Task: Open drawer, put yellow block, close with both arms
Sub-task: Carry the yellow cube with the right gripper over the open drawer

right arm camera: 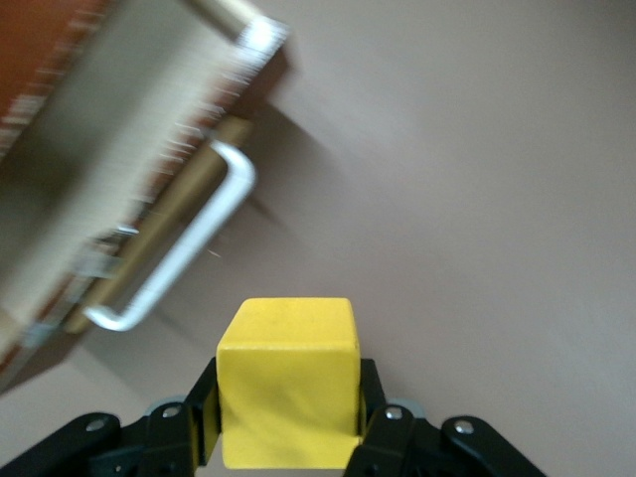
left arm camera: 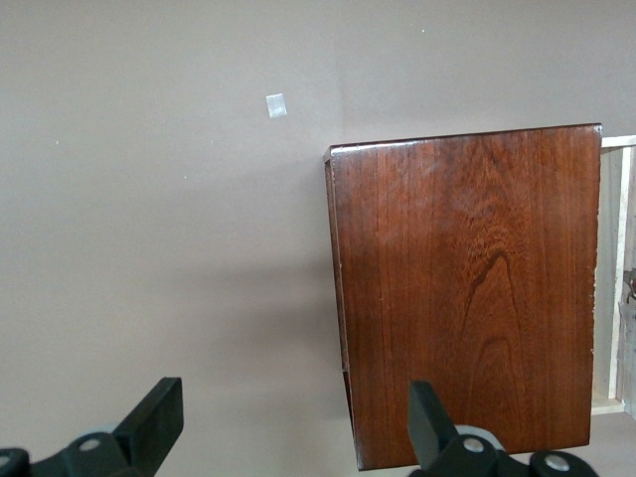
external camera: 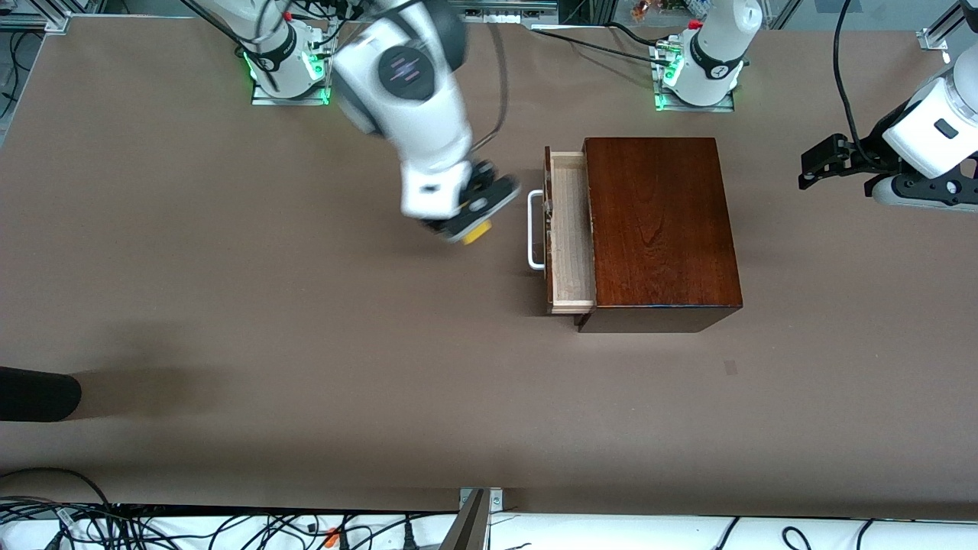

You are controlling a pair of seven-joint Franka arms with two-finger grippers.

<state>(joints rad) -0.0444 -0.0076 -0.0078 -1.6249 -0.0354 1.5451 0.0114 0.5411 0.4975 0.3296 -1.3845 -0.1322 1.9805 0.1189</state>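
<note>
The yellow block [external camera: 478,233] is clamped in my right gripper [external camera: 470,223], which hangs over the bare table just in front of the drawer's white handle [external camera: 535,229]. In the right wrist view the block [right arm camera: 288,383] fills the gap between the black fingers [right arm camera: 370,402], with the handle [right arm camera: 189,248] a little ahead. The drawer [external camera: 570,229] is pulled partly out of the reddish-brown box [external camera: 661,221], and its pale inside is bare. My left gripper [external camera: 813,168] waits open over the table past the box, at the left arm's end. Its wrist view shows spread fingers [left arm camera: 149,427] and the box top [left arm camera: 467,288].
A dark rounded object [external camera: 34,393] juts in at the table edge at the right arm's end, nearer the camera. A small pale patch [external camera: 731,367] lies on the table nearer the camera than the box. Cables run along the edge closest to the camera.
</note>
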